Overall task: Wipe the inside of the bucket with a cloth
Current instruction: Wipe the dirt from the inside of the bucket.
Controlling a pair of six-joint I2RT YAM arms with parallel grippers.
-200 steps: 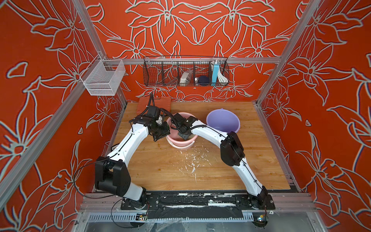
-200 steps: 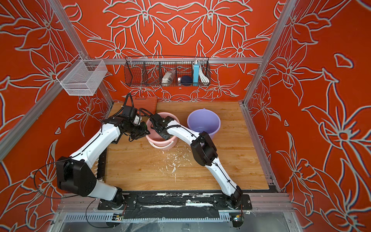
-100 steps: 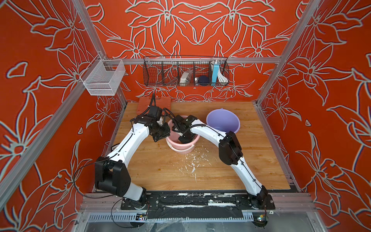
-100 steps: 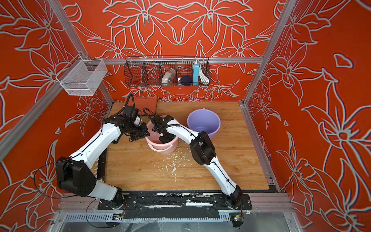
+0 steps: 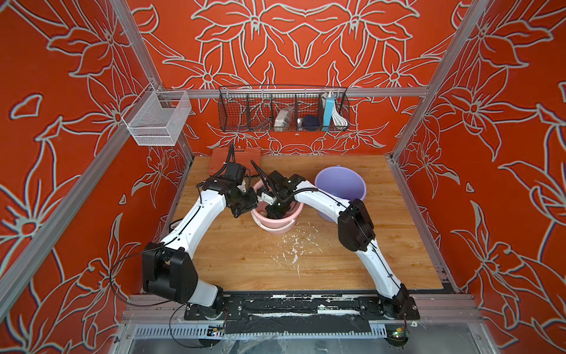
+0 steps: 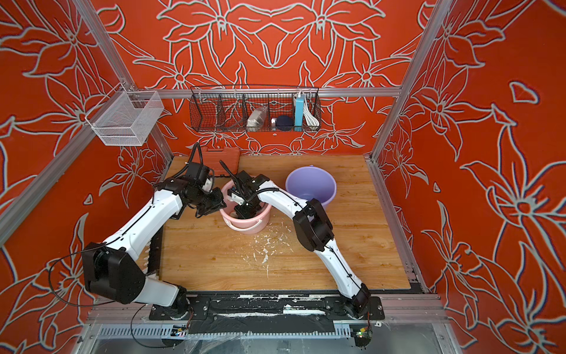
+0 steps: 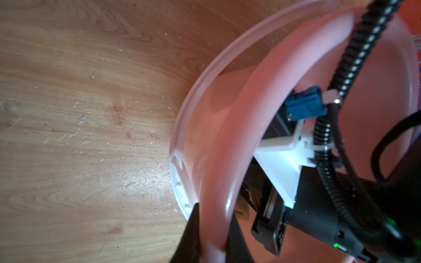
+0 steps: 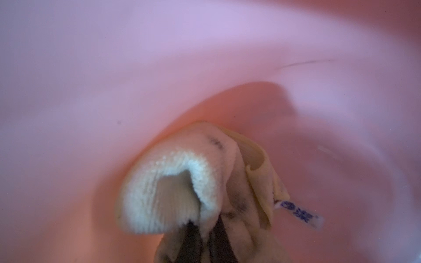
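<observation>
While the left gripper (image 7: 214, 230) pinches the bucket (image 7: 234, 136), the right gripper (image 8: 206, 236) clamps cloth (image 8: 173, 193) bunched beyond it.

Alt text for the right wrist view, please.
A bunched pale yellow terry cloth with dark stains, pinched by the right gripper, lies against the inside of a pink plastic bucket. A small white tag with blue print sticks out from the cloth.

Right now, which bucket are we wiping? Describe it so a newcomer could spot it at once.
On the wooden tabletop, two buckets stand side by side toward the back. Take the one where both arms meet: left fingers pinch its rim, right fingers hold the cloth inside. It is the pink bucket, not the empty purple bucket beside it.
</observation>
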